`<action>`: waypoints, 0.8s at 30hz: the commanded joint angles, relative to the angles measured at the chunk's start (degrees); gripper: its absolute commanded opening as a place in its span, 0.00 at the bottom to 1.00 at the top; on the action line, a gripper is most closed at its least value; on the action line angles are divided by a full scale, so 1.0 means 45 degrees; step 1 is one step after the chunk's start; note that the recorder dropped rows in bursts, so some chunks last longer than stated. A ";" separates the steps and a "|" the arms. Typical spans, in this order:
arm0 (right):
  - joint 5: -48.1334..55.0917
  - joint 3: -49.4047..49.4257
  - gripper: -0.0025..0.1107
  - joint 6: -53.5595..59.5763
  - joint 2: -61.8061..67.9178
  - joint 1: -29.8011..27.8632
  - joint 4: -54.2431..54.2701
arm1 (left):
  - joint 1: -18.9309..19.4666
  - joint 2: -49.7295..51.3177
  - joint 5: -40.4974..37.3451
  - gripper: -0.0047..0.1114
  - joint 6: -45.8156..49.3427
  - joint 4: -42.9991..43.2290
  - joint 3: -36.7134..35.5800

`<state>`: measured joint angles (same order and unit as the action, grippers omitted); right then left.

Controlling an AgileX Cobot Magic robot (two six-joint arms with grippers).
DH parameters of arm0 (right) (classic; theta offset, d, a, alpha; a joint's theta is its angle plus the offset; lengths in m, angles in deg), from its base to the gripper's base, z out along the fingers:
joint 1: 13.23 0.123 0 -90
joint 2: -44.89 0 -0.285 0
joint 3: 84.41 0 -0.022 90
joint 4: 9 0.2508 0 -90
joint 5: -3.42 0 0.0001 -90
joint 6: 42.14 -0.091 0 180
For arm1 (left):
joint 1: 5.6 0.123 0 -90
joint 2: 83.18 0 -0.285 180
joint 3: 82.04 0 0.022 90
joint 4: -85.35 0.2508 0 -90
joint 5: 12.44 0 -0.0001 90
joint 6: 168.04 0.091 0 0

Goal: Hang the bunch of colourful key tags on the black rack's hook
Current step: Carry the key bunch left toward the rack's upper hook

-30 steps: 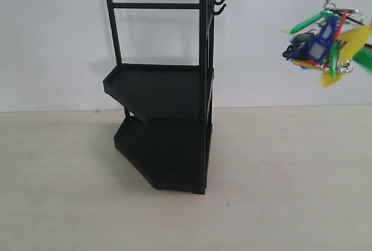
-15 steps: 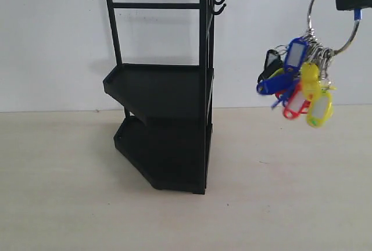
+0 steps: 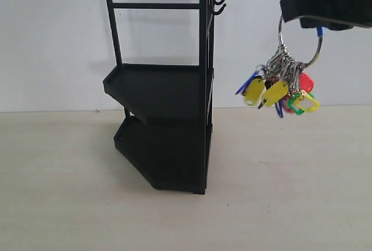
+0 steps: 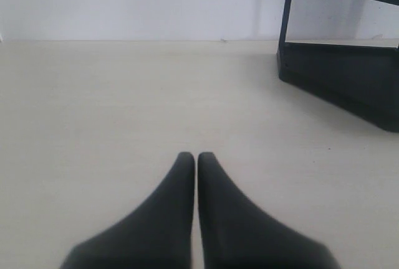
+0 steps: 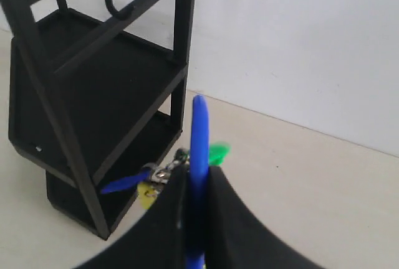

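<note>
Right claw (image 5: 194, 179) clamping one key tag bunch (image 3: 279, 85), left claw (image 4: 197, 158) closed empty, one black rack (image 3: 163, 117), two hooks (image 3: 220, 10)

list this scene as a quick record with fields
rack: tall black two-tier shelf stand, upright on the pale table
hooks: two small black prongs at the rack's upper right, both bare
key tag bunch: colourful plastic tags on a blue-sleeved metal ring, hanging in air right of the rack
right fingers: shut on the ring's blue sleeve
left fingers: shut, empty, over the table
task state: bunch not yet hung
</note>
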<state>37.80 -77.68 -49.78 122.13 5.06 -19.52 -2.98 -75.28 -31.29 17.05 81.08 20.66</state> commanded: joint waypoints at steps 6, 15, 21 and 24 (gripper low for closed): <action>-0.1444 -0.0480 0.02 -0.3786 0.1517 0.0004 -0.3682 | 0.0046 -0.0026 0.0199 0.08 -0.0133 -0.0095 0.0018; -0.1429 -0.1373 0.02 -0.5948 0.2558 0.0207 -0.4795 | 0.0046 -0.0026 0.0199 0.08 -0.0133 -0.0095 0.0018; -0.1313 -0.2214 0.02 -0.6574 0.3397 0.0784 -0.5350 | 0.0046 -0.0026 0.0199 0.08 -0.0133 -0.0095 0.0018; -0.0876 -0.2864 0.02 -0.6851 0.3798 0.0784 -0.5408 | 0.0046 -0.0026 0.0199 0.08 -0.0133 -0.0095 0.0018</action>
<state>33.16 -87.88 -79.20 138.11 8.54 -42.07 -2.98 -75.28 -31.29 17.05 81.08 20.66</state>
